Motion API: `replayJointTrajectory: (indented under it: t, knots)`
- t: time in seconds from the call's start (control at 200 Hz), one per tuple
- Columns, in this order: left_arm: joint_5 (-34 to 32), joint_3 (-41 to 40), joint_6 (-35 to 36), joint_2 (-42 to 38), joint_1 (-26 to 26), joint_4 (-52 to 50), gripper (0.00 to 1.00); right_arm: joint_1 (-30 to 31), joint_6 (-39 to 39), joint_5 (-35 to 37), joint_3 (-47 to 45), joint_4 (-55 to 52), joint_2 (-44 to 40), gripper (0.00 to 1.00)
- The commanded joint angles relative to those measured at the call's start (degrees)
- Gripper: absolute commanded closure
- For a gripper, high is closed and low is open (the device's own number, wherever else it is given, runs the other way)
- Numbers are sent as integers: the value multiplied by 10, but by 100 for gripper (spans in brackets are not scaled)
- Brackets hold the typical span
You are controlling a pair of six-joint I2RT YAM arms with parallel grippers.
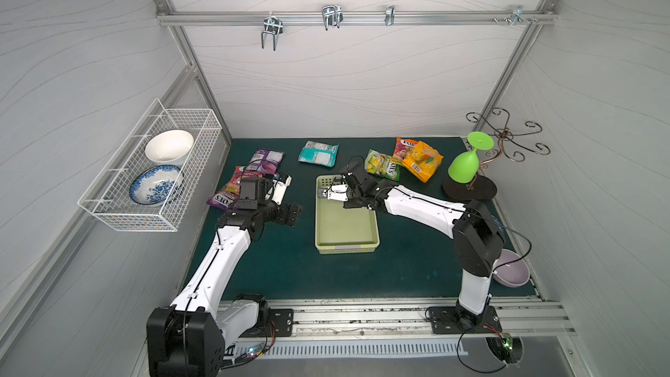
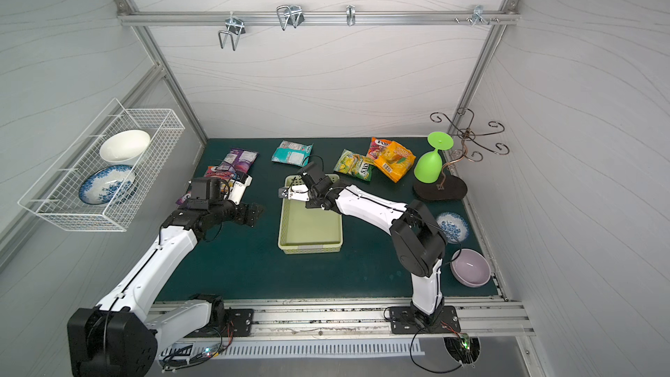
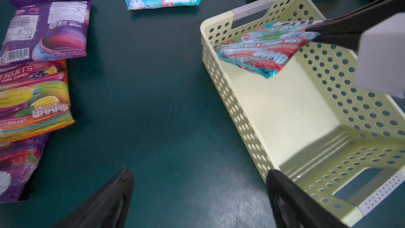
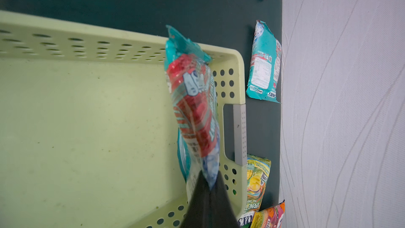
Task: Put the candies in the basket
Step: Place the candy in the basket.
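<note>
The right gripper (image 4: 209,183) is clenched on one short end of a teal-and-red mint bag (image 4: 192,106), with the jaws pinched flat on the crimped edge. From that pinch the bag hangs out and away from the fingers. Its long axis runs across the width of the basket (image 4: 238,62), close along the far end wall with the handle slot. In the left wrist view the mint bag (image 3: 260,51) sits inside the perforated walls, one corner dipping toward the bare floor; I cannot tell whether it touches. As I judge it, the drop turns on that alone: the bag lies over the basket's far end rather than its rim, so letting go should land it inside, against the end wall. The left gripper (image 3: 199,172) stands released and empty over the green mat, between the basket and a pile of candies, a purple bag (image 3: 46,29) and a fruit bag (image 3: 32,99). That pile lies on the left arm's side. A yellow-green bag (image 1: 382,165) and an orange bag (image 1: 422,161) lie just beyond the basket, nearer the right arm. A teal bag (image 1: 318,153) rests at the back, between the two groups.
</note>
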Motion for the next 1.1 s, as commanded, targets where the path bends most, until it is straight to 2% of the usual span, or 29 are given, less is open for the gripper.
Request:
replayJointTrajectory:
  t: [0.0,0.4,0.715,0.79,0.881,1.096]
  knots:
    - [9,14,-3,-1,2,9,1,0,-5,37,-3,38,-6,100]
    - [14,7,-3,-3,0,17,1,1,44,87,42,52,81,100]
    - [6,11,-1,1,-1,11,1,14,58,94,19,65,100,100]
    - [2,14,-3,-1,-2,10,1,17,71,87,14,58,94,83]
    - [13,7,-1,-1,-2,18,1,21,78,64,7,43,77,70]
    - [14,9,-4,2,-2,18,1,14,151,14,17,-24,22,52]
